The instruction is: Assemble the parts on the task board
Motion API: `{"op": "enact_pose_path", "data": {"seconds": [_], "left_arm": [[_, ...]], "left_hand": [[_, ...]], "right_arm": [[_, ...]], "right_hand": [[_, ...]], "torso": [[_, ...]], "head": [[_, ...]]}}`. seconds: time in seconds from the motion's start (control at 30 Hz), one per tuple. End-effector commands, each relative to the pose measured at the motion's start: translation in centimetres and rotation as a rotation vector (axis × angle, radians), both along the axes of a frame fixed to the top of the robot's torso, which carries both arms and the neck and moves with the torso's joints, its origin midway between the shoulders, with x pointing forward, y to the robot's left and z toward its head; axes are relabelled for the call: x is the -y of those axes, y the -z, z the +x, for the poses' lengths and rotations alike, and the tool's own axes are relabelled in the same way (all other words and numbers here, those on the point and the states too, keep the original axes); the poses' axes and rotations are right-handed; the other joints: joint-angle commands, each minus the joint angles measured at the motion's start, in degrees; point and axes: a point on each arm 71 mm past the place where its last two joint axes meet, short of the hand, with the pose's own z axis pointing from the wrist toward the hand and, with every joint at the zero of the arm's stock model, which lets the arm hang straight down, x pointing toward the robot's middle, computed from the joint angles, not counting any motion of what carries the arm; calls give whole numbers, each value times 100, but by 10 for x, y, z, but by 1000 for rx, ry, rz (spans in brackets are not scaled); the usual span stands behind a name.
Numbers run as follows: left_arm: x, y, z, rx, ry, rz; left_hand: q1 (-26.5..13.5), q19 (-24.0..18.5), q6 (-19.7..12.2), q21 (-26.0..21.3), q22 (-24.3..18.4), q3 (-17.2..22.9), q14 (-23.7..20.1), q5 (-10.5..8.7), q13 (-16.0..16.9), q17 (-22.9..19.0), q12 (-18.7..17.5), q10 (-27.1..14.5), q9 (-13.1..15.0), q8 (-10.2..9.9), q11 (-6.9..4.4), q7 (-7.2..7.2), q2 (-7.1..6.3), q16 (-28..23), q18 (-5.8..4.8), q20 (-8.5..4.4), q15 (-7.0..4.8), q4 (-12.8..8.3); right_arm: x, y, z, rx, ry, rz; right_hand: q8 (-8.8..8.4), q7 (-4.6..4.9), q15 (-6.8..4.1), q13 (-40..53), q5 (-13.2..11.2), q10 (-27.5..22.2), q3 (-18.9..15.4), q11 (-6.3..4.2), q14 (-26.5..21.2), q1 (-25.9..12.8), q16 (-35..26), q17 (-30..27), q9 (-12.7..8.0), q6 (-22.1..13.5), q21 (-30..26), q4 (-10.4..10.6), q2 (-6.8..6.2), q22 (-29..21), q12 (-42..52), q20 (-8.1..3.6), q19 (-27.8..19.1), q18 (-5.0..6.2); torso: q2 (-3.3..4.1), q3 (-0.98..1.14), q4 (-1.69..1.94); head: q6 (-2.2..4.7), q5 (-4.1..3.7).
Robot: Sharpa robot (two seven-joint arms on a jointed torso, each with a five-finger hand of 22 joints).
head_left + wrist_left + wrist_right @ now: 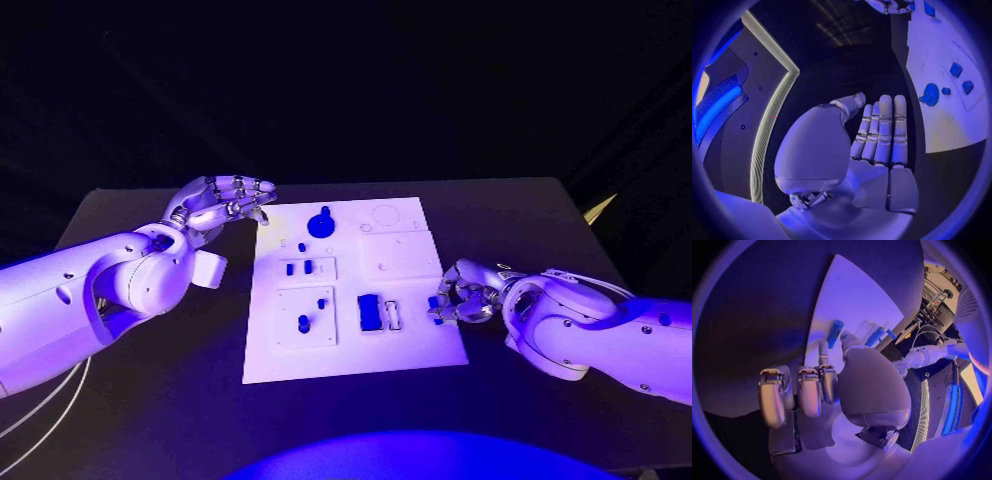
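Nearest the camera on the task board (353,365) is its bare front strip; the parts sit further up the white plate. A small blue piece (434,302) lies at the board's right edge, and the right hand (464,295) is right against it, fingers curled in toward it. Whether they have actually closed on the piece I cannot tell; the right wrist view shows the fingers (811,392) bent together over the board with a blue part (836,332) just beyond them, but the contact itself is hidden.

Just left of that piece stands a blue block (369,313) beside a narrower white bar (394,316). Further left, small parts rest in the square recesses along the board's left side (304,322), and a round blue piece (320,223) lies near the far edge.

The left hand (219,203) hovers off the board's far left corner, fingers (882,130) straight, side by side, holding nothing.

The step appears to be picking up the edge piece. Done well, that probably means a firm pinch on its sides, a straight lift clear of the neighbouring block, and keeping the piece square to its slot before pressing down.
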Motion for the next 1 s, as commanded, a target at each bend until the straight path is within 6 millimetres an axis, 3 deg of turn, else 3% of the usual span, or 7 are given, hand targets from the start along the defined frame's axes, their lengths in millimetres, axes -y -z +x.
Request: {"op": "enact_pose_path", "data": {"seconds": [0.03, 0.43, 0.53, 0.6, 0.7, 0.77, 1.0], "left_arm": [[2, -1, -1, 4, 18, -13], [1, -1, -1, 3, 18, -13], [2, -1, -1, 3, 18, -13], [2, -1, -1, 3, 19, -13], [2, -1, -1, 3, 19, -13], [2, -1, -1, 3, 19, -13], [2, -1, -1, 2, 20, -13]], "left_hand": [[1, -34, -48, -20, -3, -13, -51, 10, -9, -9, 30, -22, -3, 31, -1, 3, 32, -25, 66, 16, 6, -20], [1, -34, -48, -20, -3, -13, -51, 10, -9, -9, 30, -22, -3, 31, -1, 3, 32, -25, 66, 16, 6, -20], [1, -34, -48, -20, -3, -13, -51, 10, -9, -9, 30, -22, -3, 31, -1, 3, 32, -25, 66, 16, 6, -20], [-4, -35, -48, -23, -3, -14, -52, 11, -10, -8, 32, -25, -4, 36, 0, 3, 35, -24, 66, 18, 7, -16], [-4, -35, -48, -23, -3, -14, -52, 11, -10, -8, 32, -25, -4, 36, 0, 3, 35, -24, 66, 18, 7, -16], [-4, -35, -48, -23, -3, -14, -52, 11, -10, -8, 32, -25, -4, 36, 0, 3, 35, -24, 66, 18, 7, -16], [-1, -36, -47, -24, -3, -12, -53, 12, -10, -8, 34, -27, -3, 39, -1, 2, 39, -23, 67, 18, 7, -17]], "right_arm": [[-1, 4, -1, -20, -26, -58], [-5, 10, -2, -30, -56, -131], [-6, 9, -2, -15, -49, -126], [-7, 9, -2, -4, -45, -121], [-8, 8, -2, 9, -37, -108], [-9, 7, -2, 15, -28, -93], [-8, 6, -4, -25, 75, 59]], "right_hand": [[-3, -9, 22, 1164, -3, 299, -25, 28, 560, -65, 17, 1330, 4, 61, 26, 9, -1, 1506, -6, 13, 599, -82], [28, -59, -21, 1163, 8, 300, 136, -20, 561, 243, 19, 1337, 26, 98, 26, -47, -41, 1506, -14, -21, 599, -82], [26, -70, -32, 1164, 11, 300, 266, -31, 560, 389, 16, 1332, 25, 102, 26, -57, 8, 1506, -15, -33, 599, -82], [13, -90, -53, 1169, 23, 302, 589, -53, 561, 620, 18, 1337, 14, 103, 26, -78, 70, 1506, -9, -56, 599, -82], [13, -99, -61, 1176, 22, 306, 850, -63, 562, 736, 19, 1342, 11, 117, 26, -104, 32, 1506, 0, -67, 599, -82], [22, -112, -77, 1184, 25, 311, 1297, -83, 564, 873, 23, 1352, 19, 123, 26, -185, 11, 1506, 8, -83, 599, -82], [112, -106, -72, 1190, 10, 319, 2169, -70, 567, 584, 28, 1366, 127, 49, 26, -314, -51, 1506, 11, -82, 599, -82]], "torso": [[-1, 1, 4], [-4, -3, 1], [-4, -5, -2], [-3, -5, -2], [-5, -4, 4], [-4, -4, 6], [-13, -17, -5]], "head": [[-11, 6], [-21, 16], [-16, 6], [-9, 3], [-13, -2], [-12, -3], [14, 10]]}}
